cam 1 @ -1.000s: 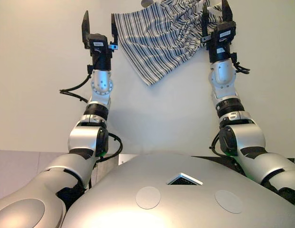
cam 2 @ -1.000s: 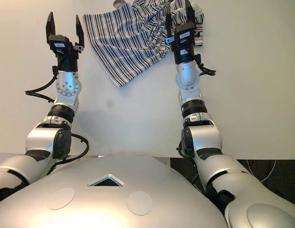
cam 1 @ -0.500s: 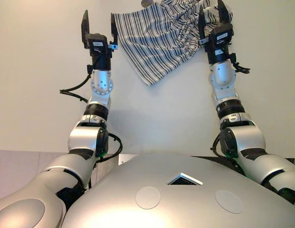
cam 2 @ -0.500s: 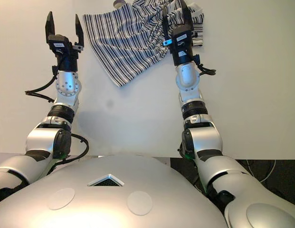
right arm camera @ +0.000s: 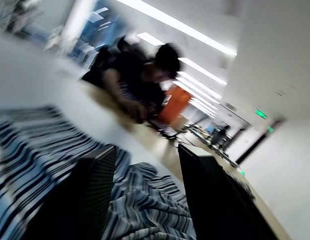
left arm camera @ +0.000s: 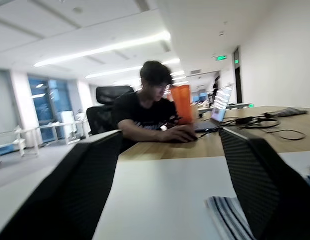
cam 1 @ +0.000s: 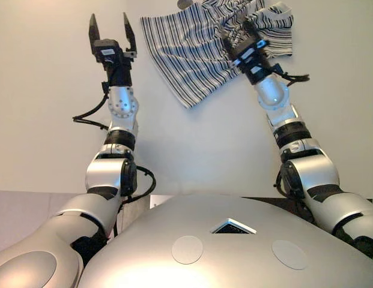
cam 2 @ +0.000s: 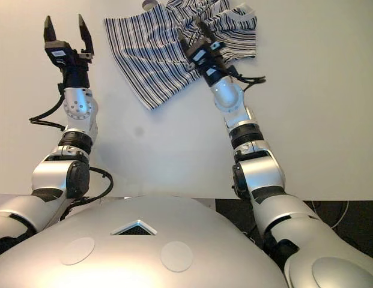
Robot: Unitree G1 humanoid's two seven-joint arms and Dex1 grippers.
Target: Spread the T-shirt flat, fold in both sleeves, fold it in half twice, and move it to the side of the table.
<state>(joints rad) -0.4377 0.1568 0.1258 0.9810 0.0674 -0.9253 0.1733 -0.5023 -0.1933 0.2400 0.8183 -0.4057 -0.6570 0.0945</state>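
Observation:
The striped T-shirt (cam 1: 186, 54) lies crumpled at the far side of the white table (cam 1: 222, 138), one corner pointing toward me. My right gripper (cam 1: 234, 33) is tilted leftward over the bunched part of the shirt, its jaws open; in the right wrist view the T-shirt (right arm camera: 145, 205) lies between and under its fingers (right arm camera: 95, 195). My left gripper (cam 1: 108, 30) is open over bare table just left of the shirt's left edge, holding nothing. The left wrist view catches a shirt corner (left arm camera: 229, 220) beside one of its fingers (left arm camera: 254, 180).
The neckline (cam 1: 279, 30) with its white collar shows at the shirt's far right. The near table edge (cam 2: 174, 198) runs across in front of me, with dark floor and cables (cam 2: 330, 210) below it at the right.
My right gripper has swung left and tilted over the bunched middle of the shirt. My left gripper has shifted left, away from the shirt's edge. The shirt lies as before.

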